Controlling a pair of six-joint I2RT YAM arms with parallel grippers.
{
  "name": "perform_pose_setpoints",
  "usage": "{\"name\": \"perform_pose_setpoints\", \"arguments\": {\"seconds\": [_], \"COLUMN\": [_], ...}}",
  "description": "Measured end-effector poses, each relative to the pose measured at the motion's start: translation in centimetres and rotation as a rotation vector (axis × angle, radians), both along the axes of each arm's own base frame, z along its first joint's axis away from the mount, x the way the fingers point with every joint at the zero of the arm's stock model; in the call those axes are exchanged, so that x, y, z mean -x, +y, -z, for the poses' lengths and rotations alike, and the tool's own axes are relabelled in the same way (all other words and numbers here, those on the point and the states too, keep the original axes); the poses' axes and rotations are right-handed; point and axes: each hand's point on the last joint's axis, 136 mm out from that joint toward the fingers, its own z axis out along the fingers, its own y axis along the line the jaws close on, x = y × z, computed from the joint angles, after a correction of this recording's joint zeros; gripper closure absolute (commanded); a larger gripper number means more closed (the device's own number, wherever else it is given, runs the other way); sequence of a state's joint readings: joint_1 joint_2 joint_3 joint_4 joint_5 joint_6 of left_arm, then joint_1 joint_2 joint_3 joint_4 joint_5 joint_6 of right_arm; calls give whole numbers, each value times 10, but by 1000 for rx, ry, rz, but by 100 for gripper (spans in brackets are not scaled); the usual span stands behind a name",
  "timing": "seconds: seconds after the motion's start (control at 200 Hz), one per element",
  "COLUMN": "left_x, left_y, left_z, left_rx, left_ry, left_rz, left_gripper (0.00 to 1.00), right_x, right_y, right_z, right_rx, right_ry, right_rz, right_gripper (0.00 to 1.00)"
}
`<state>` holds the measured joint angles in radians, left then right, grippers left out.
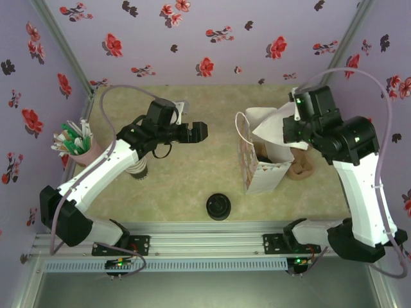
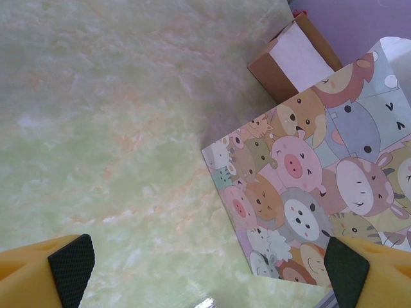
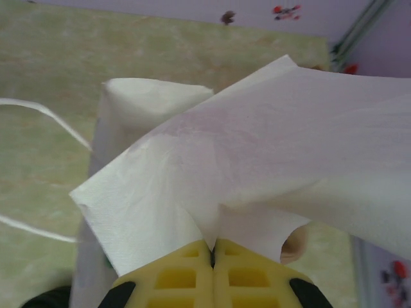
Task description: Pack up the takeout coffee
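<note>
The right gripper (image 3: 213, 249) pinches a white napkin (image 3: 257, 160) over the bag (image 2: 308, 192), while the left gripper (image 2: 209, 268) hangs spread beside it.

I can't make out any lettering or numbers from here; the paper bag (image 2: 308, 186) is printed with cartoon animal faces.

Top cam is looking down at the table (image 1: 205, 109) from high; left wrist cam is sharing the cartoon bag (image 2: 308, 192) w/ it (much closer, side-on).
</note>
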<state>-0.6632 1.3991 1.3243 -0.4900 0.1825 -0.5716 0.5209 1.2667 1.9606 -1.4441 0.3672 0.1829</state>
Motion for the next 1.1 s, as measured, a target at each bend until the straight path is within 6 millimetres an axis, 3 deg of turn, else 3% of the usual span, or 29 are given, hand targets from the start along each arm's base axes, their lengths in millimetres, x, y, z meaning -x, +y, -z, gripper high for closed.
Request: {"name": "perform_pose_setpoints", "arguments": {"seconds": [0.13,0.405,1.1], "left_x": [0,0,2], "left_y": [1,1,3], "left_z": [0,3,7], "left_rx": [-3,-9,-15], "left_ry": [-1,4,10], "left_rz": [-4,-5,-5], "left_gripper": [5,4,4], "right_x": [-4,-17,-3], "right_y": [4,31,41], "right_z": [1,26,91], "right_rx": [154,417,411], "right_ry": [-14,42,296], "right_rz": [-20,-89,-99], "right_gripper": [100,100,100]}}
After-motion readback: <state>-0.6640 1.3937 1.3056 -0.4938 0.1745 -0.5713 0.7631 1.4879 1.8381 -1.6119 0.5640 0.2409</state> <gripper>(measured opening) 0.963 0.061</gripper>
